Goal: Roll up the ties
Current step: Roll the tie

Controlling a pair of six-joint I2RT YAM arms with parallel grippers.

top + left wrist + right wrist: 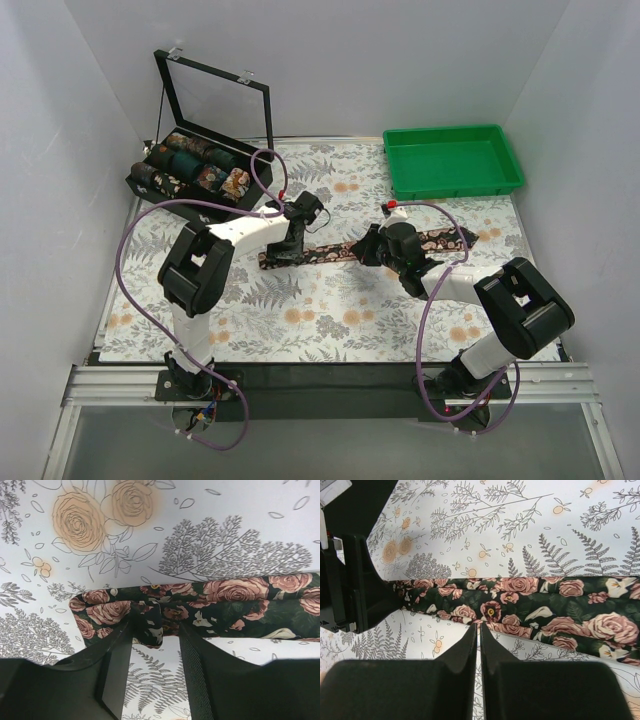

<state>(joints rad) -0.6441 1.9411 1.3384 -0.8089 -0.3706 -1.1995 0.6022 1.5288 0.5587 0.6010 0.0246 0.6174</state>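
Tie [220,605] end sits bunched between my left jaws, which stand partly apart around its fold. My right jaws are closed, tips hovering above the strip's near edge farther along. It lies flat across the floral table [330,320], 1 strip between both arms. Rolled ties [195,165] fill the black case [137,183] behind.
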